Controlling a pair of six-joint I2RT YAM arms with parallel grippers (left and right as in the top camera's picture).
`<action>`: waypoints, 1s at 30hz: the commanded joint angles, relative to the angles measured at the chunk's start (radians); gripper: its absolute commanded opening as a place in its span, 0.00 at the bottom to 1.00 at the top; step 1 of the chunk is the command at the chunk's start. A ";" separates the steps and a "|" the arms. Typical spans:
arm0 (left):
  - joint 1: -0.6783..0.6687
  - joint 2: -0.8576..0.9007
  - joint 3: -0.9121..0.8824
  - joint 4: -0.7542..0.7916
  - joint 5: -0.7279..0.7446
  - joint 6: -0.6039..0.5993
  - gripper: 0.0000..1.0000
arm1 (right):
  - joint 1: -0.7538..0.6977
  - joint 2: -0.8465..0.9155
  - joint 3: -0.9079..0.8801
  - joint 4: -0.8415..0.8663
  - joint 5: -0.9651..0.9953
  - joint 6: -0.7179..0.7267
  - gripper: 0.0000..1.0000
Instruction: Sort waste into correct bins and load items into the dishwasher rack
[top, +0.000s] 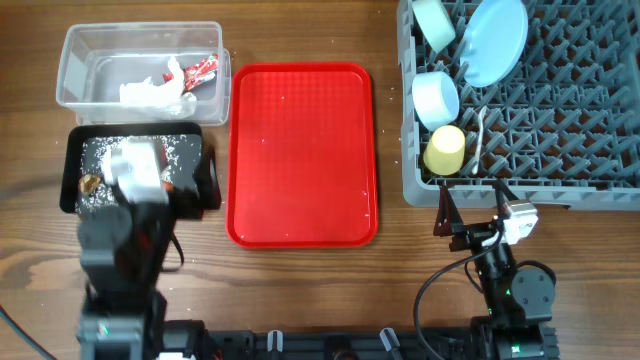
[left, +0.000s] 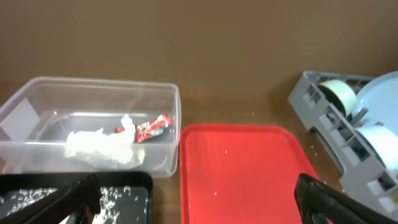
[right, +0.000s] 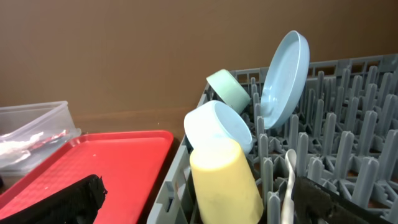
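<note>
The left gripper (left: 199, 200) and right gripper (right: 205, 200) both hold their jaws wide, gripping nothing. Left of the red tray (top: 300, 150), the crumpled white wrapper (left: 99, 149) lies in the clear tub (left: 93, 81). It looks light and soft, best pinched at a raised fold. Right of the red tray, the light blue plate (right: 283, 74) stands in the dishwasher rack (top: 560, 130); it is stiff, probably slick, and graspable by its rim.

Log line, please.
left gripper, right gripper open; rack: plate, blue bowl, green bowl, cup, spoon; tub: white wrapper, red wrapper; black tray: rice
</note>
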 joint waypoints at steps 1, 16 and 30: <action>0.016 -0.204 -0.261 0.124 -0.006 0.007 1.00 | 0.004 -0.007 -0.001 0.003 -0.012 0.010 1.00; 0.012 -0.575 -0.647 0.372 -0.004 0.002 1.00 | 0.004 -0.007 -0.001 0.003 -0.012 0.010 1.00; 0.012 -0.575 -0.647 0.269 -0.010 0.001 1.00 | 0.004 -0.007 -0.001 0.003 -0.012 0.010 1.00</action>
